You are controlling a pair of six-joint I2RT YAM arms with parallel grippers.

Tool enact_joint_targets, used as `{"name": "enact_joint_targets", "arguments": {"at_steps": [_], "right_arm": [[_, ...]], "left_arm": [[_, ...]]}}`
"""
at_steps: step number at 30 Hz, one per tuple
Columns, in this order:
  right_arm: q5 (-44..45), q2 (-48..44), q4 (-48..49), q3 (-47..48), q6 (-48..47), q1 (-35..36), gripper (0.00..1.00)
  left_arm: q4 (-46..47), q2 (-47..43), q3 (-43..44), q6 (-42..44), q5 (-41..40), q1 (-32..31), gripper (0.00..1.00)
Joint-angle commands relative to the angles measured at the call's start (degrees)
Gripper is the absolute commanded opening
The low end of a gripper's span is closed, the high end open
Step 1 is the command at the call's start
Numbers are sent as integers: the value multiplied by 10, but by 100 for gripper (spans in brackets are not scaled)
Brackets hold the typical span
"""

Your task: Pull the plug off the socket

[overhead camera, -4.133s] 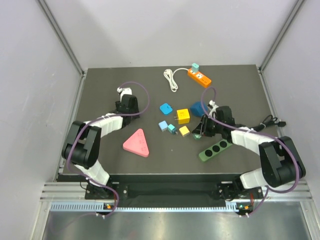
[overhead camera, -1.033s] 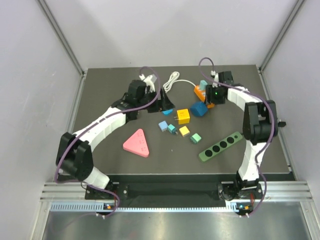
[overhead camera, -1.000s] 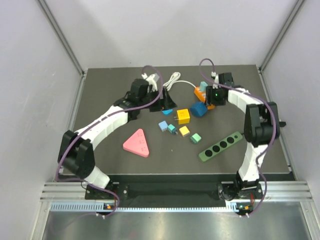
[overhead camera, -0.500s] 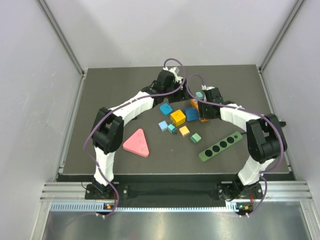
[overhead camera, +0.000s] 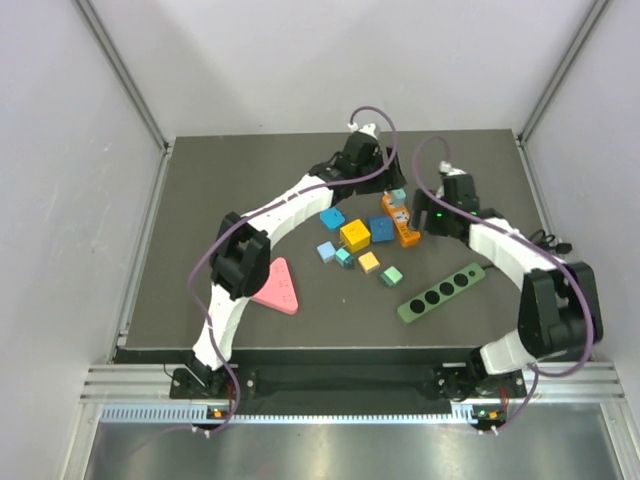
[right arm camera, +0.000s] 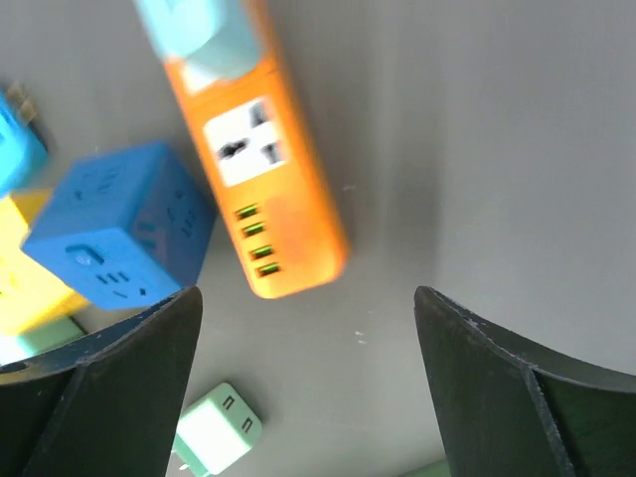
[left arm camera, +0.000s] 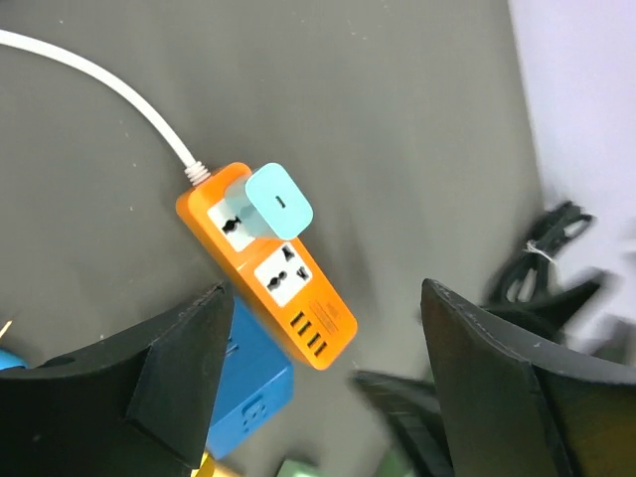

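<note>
The socket is an orange power strip (overhead camera: 401,222) lying behind the middle of the table, with a white cord (left arm camera: 99,79) at its far end. A teal plug (overhead camera: 398,196) sits in its far outlet and shows clearly in the left wrist view as the plug (left arm camera: 278,201) on the strip (left arm camera: 266,266). My left gripper (overhead camera: 384,184) hovers open above the strip, jaws wide apart (left arm camera: 326,288). My right gripper (overhead camera: 428,222) stands open just right of the strip's near end (right arm camera: 263,169), holding nothing (right arm camera: 306,291).
A blue cube adapter (overhead camera: 380,228) touches the strip's left side, with a yellow cube (overhead camera: 355,235) beside it. A small green plug (right arm camera: 214,432), a green multi-hole strip (overhead camera: 442,292), a pink triangle (overhead camera: 273,285) and a black cable (overhead camera: 545,240) also lie about.
My left arm has swung right until it hangs over the strip. My right gripper has opened and drawn back to the right of the strip.
</note>
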Motion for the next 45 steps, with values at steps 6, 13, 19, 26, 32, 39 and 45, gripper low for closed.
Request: {"name": "enact_joint_targets", "arguments": {"at_steps": [6,13,19,26,32,39,45], "right_arm": [[-43,-138,0,-86,118,-117,86],[-42,-173,-7,-127,115,-120,87],[-59,-211,-1,-159,105,-125,88],[-65,-229,-2,-166,95,-127,88],[-72,-218,7,-166,92,-127,87],[-80,-194,17,-163,92,-127,87],[-115,-164,18,-140,90,-128,89]], "left_arm": [[-98,88,146,37,-189,-61,82],[-106,131,173,25,-264,-85,85],[-83,170,205,22,-291,-86,86],[-50,193,217,28,-301,-85,80],[-34,202,219,22,-286,-85,67],[-21,204,221,31,-268,-84,45],[-14,200,221,34,-227,-79,21]]}}
